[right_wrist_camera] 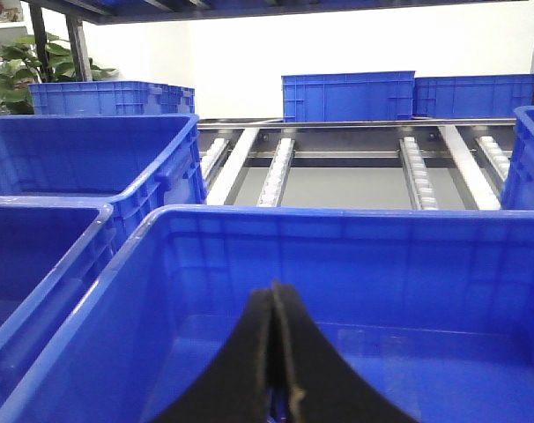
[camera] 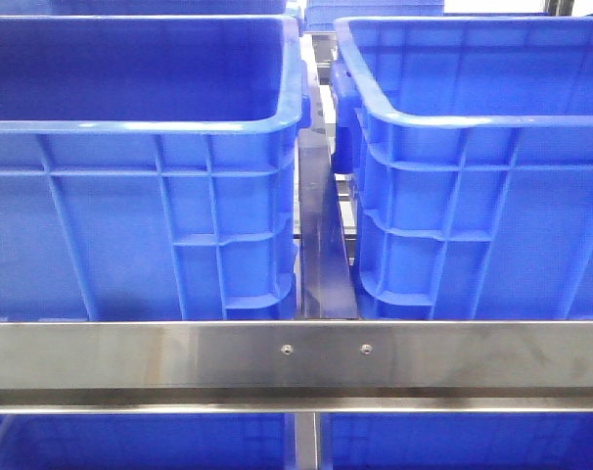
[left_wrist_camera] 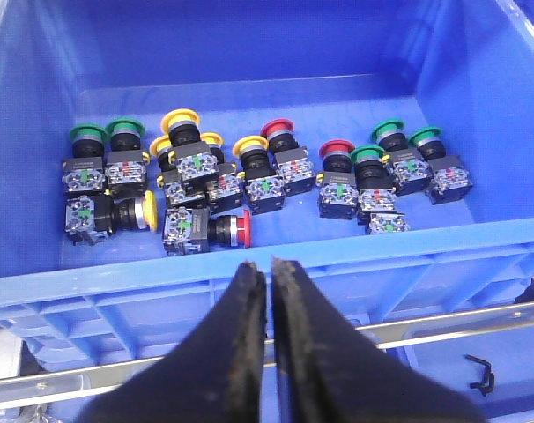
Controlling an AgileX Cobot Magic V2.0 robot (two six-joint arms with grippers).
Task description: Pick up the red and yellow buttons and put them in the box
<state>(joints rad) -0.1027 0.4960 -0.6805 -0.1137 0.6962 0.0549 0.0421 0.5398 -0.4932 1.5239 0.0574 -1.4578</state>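
Observation:
In the left wrist view a blue crate (left_wrist_camera: 381, 251) holds several push buttons with black bodies. Yellow-capped ones stand upright (left_wrist_camera: 181, 121) (left_wrist_camera: 249, 145) and one lies on its side (left_wrist_camera: 148, 211). Red-capped ones stand upright (left_wrist_camera: 278, 130) (left_wrist_camera: 336, 150) and one lies on its side (left_wrist_camera: 244, 227). My left gripper (left_wrist_camera: 269, 264) is shut and empty, hovering over the crate's near rim, apart from the buttons. My right gripper (right_wrist_camera: 274, 286) is shut and empty above an empty blue box (right_wrist_camera: 337, 216). Neither gripper shows in the front view.
Green-capped buttons (left_wrist_camera: 88, 134) (left_wrist_camera: 390, 130) sit among the others. The front view shows two tall blue crates, left (camera: 130, 225) and right (camera: 473, 225), behind a steel rail (camera: 296, 352). More crates (right_wrist_camera: 91, 150) and roller tracks (right_wrist_camera: 412, 167) lie beyond the box.

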